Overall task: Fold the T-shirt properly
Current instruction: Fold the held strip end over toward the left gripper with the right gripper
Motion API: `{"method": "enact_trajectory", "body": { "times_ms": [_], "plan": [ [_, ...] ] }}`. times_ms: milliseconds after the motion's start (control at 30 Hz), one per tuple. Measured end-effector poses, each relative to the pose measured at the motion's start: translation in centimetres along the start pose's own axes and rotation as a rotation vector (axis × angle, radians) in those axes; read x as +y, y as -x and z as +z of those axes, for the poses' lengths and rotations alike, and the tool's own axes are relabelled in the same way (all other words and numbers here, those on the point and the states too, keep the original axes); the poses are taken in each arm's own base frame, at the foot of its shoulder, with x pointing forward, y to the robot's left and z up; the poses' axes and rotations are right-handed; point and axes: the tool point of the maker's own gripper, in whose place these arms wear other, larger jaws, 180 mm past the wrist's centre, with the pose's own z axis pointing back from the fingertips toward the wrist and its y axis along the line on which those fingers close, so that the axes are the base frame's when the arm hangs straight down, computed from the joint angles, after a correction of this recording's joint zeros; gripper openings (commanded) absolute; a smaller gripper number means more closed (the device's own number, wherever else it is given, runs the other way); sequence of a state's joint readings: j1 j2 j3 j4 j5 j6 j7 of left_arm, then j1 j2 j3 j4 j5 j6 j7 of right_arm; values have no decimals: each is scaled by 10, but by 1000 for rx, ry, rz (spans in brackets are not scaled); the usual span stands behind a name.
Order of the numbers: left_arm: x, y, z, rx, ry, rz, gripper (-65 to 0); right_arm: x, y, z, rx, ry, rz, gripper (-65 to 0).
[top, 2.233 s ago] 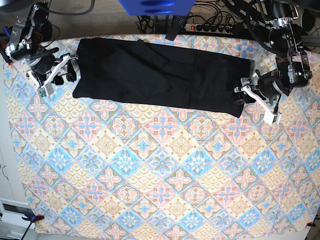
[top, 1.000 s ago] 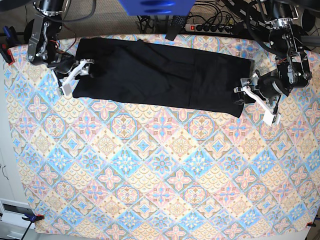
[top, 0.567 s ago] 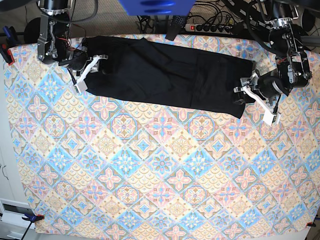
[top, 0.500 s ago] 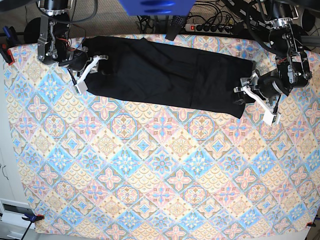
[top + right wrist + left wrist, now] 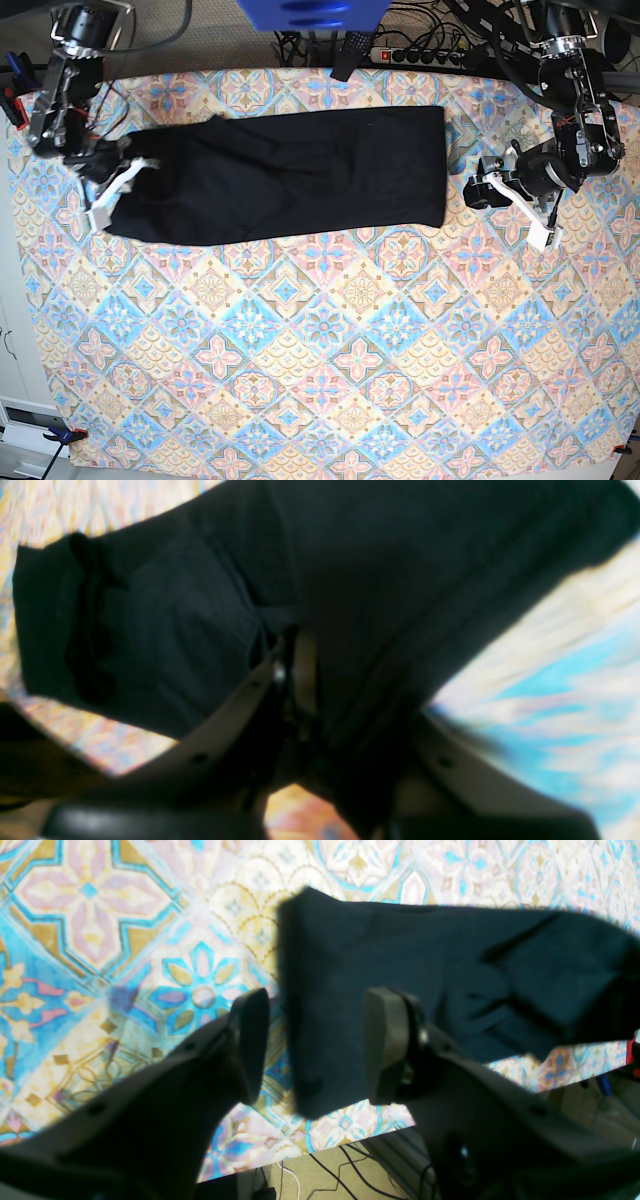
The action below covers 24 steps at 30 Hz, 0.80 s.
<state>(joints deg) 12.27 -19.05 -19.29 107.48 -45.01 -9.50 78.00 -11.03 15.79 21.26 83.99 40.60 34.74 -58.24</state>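
Risk of bunching: T-shirt (image 5: pixel 285 175) flat along counter (image 5: pixel 320 380) far side, right gripper (image 5: pixel 112 190) clamped on one end, left gripper (image 5: pixel 497 190) wide, empty, clear of other end.

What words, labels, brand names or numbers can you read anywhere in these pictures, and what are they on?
None can be read.
T-shirt: plain black, no print or tag visible.
Tablecloth: floral tile pattern only, no lettering.
Power strip: any marking is too small to read.
Left claw and right claw: no legible markings; the right wrist view is blurred.
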Motion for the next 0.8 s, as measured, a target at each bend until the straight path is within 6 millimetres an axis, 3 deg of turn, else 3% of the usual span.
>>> {"method": "enact_trajectory", "body": {
  "times_ms": [100,200,333,433,667,800],
  "plan": [
    [0,1,0,1,1,0,-351,-21,2,12,56,69,45,-629],
    [10,-1,5,-19,-20,29,-352,-16,-5,21,77,84,113,-628],
    [25,5,12,-14,-69,43,-403,22,-43,26,4,38,260,-628],
    [19,12,10,-4,-40,56,-479,64,-49,20,-5,-42,373,-628],
    [33,36,12,-27,-86,75,-491,131,-7,-1,43,-204,353,-628],
    [37,38,12,-26,-106,67,-492,167,9,-13,71,-286,359,-628]
  ]
}}
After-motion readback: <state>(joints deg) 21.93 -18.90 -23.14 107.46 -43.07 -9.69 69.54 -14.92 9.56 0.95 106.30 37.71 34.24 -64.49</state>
